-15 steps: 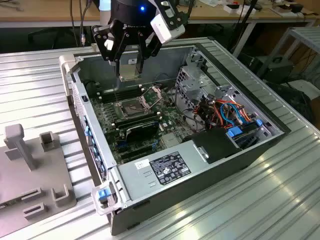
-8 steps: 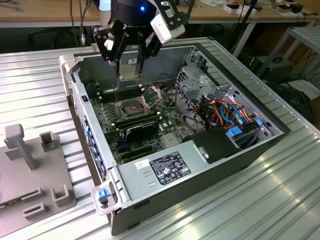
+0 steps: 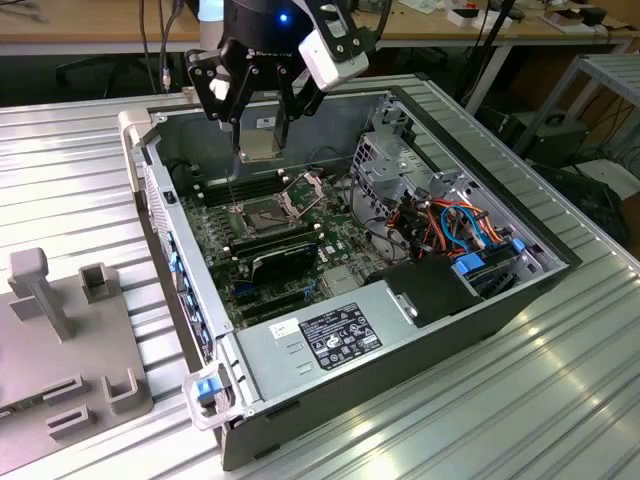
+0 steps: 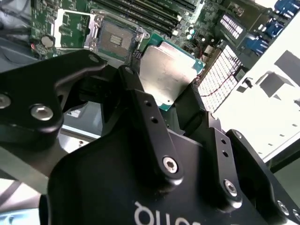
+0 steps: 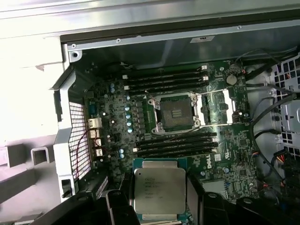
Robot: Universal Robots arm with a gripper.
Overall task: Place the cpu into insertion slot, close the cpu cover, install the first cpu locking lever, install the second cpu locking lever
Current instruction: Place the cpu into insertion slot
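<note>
Silver-tan metal tops the small flat square cpu (image 3: 258, 148). In the exterior view the black pincer (image 3: 259, 134) has it clamped by the edges, up over the open grey computer case (image 3: 430, 330) on the ribbed metal tabletop (image 3: 560, 400).

Second wrist view: cpu (image 4: 166, 75) sits between the black fingers (image 4: 140, 103), clear of the black-rimmed square insertion slot (image 4: 115, 40).

First wrist view: slot's pin field exposed, thin silver cpu cover (image 5: 215, 107) flipped open right beside it.
</note>
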